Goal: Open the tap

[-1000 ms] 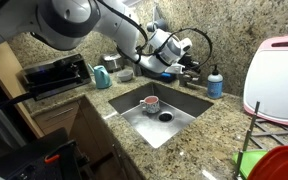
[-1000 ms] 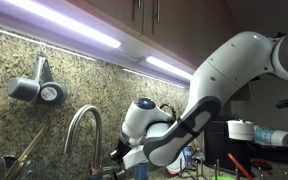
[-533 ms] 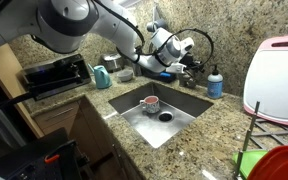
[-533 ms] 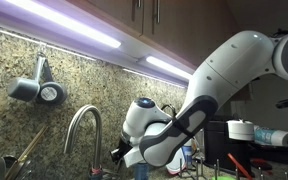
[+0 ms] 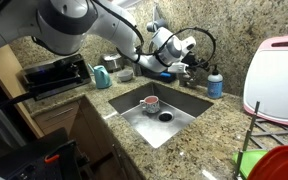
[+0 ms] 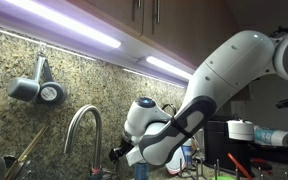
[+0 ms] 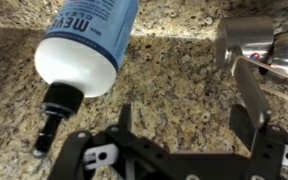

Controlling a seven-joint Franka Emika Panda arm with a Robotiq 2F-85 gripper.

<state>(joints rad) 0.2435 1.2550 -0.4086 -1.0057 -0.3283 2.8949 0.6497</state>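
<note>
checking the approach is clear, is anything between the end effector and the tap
Nothing visible. In the wrist view the open end effector sits right at the chrome base of the tap, and the soap bottle is off to one side, outside that gap.

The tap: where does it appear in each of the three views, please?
In an exterior view: the tap is behind the sink, upper centre, mostly hidden by the arm.
In an exterior view: tall chrome arch, lower left.
Wrist view: only its chrome base, upper right.
Shared landmark: the speckled granite around it.
</note>
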